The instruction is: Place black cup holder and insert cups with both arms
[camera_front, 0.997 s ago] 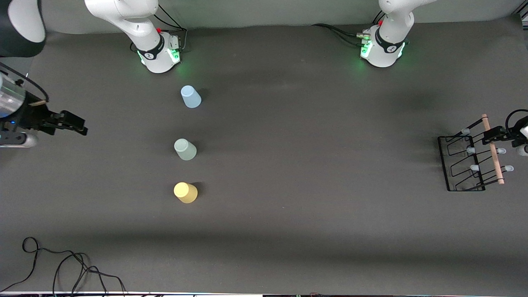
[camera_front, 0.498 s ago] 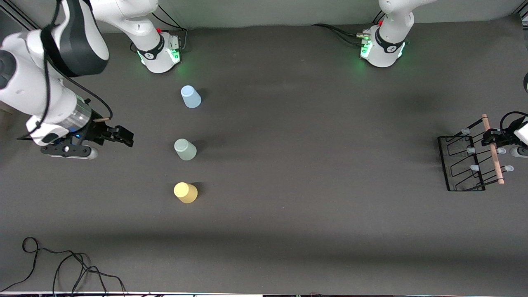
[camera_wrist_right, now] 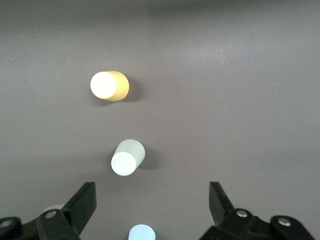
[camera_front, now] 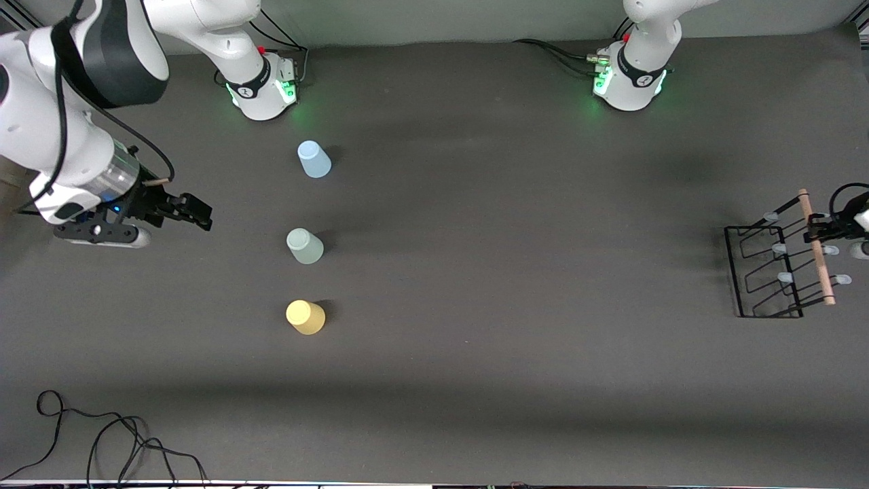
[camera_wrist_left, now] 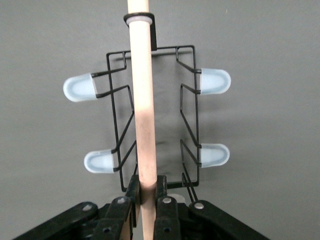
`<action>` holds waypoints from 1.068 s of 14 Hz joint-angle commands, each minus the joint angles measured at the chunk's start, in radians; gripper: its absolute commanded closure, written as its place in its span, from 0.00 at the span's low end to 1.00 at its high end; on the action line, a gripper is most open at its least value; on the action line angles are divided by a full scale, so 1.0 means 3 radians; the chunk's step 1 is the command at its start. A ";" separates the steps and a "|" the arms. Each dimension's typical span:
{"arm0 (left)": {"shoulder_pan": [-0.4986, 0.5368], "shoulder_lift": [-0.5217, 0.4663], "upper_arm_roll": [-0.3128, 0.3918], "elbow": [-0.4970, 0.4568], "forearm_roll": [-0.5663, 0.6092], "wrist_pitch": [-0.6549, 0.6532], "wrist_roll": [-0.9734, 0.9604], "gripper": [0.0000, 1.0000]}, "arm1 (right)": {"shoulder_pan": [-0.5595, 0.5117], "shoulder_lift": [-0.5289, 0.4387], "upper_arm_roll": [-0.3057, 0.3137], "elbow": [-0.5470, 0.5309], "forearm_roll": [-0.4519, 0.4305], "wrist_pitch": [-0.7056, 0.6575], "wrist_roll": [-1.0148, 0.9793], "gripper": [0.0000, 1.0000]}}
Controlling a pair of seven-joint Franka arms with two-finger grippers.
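on the dark grey matte surface [camera_front: 475, 285], a loose black cable [camera_front: 102, 435] lies curled at the edge nearest the front camera, toward the right arm's end.

next out stand 3 small tapered plastic tumblers, mouth down, in a row running away from the front camera and well apart from each other. the yellow tumbler [camera_front: 305, 317] is nearest, the pale green tumbler [camera_front: 305, 246] sits in the middle, and the light blue tumbler [camera_front: 313, 159] is farthest, close to the right arm's green-lit round base [camera_front: 263, 88].

the right claw [camera_front: 193, 212] hangs over bare surface toward the right arm's end, about level with the pale green tumbler and apart from it. its black fingers [camera_wrist_right: 82, 202] stand wide apart with nothing between them; the right wrist view looks down on all 3 tumblers.

at the left arm's end of the surface stands the black wire cup holder [camera_front: 767, 272], with a rectangular base, pale-capped pegs [camera_wrist_left: 79, 88] sticking out to both sides and a light wooden rod handle [camera_front: 816, 248] across its top. the left claw [camera_front: 818, 227] is clamped on that rod near one end; in the left wrist view its fingers [camera_wrist_left: 132, 192] press against both sides of the wood. whether the base rests on the surface or is just off it, i cannot tell.

farthest out is the left arm's green-lit round base [camera_front: 631, 81].
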 commanded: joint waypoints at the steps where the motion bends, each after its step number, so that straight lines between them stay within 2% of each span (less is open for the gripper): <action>1: 0.0010 -0.0208 0.0005 0.0570 -0.0033 -0.0822 -0.0066 1.00 | 0.0006 0.0062 -0.0006 0.0069 0.0012 -0.0006 0.0056 0.00; 3: -0.0036 -0.0208 -0.0010 0.0970 -0.0013 -0.1233 -0.0239 1.00 | 0.0006 0.0057 -0.0001 0.0069 0.0012 -0.0006 0.0051 0.00; 6: -0.0230 -0.0233 -0.0112 0.1231 -0.0013 -0.1581 -0.0570 1.00 | 0.0006 0.0057 -0.0006 0.0075 0.0012 -0.0017 0.0051 0.00; 8: -0.0434 -0.0249 -0.0281 0.1385 -0.0028 -0.1775 -0.0873 1.00 | 0.0001 0.0057 -0.0006 0.0075 0.0012 -0.0017 0.0051 0.00; 10: -0.0603 -0.0238 -0.0515 0.1503 -0.0033 -0.1817 -0.1261 1.00 | 0.0001 0.0057 -0.0006 0.0075 0.0012 -0.0017 0.0051 0.00; 15: -0.1099 -0.0116 -0.1037 0.1513 -0.0044 -0.1705 -0.2600 1.00 | 0.0001 0.0057 -0.0006 0.0075 0.0012 -0.0017 0.0051 0.00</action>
